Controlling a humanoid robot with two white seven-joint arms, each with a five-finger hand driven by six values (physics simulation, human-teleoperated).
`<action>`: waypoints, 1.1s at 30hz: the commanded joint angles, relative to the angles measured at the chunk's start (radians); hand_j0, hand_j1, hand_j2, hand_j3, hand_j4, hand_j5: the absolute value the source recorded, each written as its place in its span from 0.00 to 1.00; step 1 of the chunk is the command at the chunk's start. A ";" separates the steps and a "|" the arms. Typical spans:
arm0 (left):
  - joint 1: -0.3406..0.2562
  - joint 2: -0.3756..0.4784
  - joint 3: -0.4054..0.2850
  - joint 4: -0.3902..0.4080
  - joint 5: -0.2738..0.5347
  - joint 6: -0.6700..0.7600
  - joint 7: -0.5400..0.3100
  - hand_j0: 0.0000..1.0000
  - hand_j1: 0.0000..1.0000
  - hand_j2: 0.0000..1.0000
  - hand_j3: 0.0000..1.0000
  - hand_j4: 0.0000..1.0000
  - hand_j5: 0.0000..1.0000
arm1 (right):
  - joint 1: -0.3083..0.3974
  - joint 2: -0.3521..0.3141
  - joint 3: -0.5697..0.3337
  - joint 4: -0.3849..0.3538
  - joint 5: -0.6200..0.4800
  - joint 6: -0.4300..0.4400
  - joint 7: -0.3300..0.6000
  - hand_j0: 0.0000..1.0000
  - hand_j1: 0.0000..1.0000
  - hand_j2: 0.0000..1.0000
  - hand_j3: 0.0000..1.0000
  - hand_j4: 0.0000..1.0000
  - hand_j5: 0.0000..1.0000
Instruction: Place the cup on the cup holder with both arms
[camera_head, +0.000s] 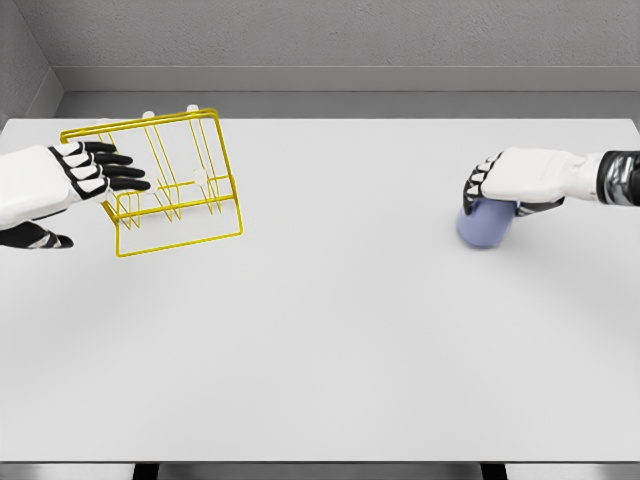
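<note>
My right hand (505, 185) is curled down over the cup (485, 226), a smooth, rounded lavender shape at the right of the matte white table (340, 330). My left hand (85, 175) is spread, black fingers extended against the yellow wire cup holder (175, 185), which stands tilted; whether they grip it I cannot tell.

Yellow wire cup holder (170, 180); lavender-blue cup (484, 228); white table (340, 340).
</note>
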 joint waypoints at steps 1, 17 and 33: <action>0.000 0.000 0.000 -0.001 0.006 0.001 0.001 1.00 1.00 1.00 1.00 1.00 1.00 | 0.000 -0.020 -0.009 -0.036 -0.008 0.002 0.000 0.60 0.60 0.60 0.60 0.60 0.60; 0.000 -0.004 -0.001 0.001 0.008 0.001 -0.015 1.00 1.00 1.00 1.00 1.00 1.00 | 0.003 -0.043 -0.046 -0.140 -0.009 0.002 0.003 0.58 0.58 0.58 0.58 0.58 0.58; 0.011 -0.007 -0.003 0.001 0.008 0.001 -0.019 1.00 1.00 1.00 1.00 1.00 1.00 | 0.061 -0.048 -0.123 -0.200 -0.008 0.002 0.041 0.57 0.57 0.57 0.57 0.57 0.57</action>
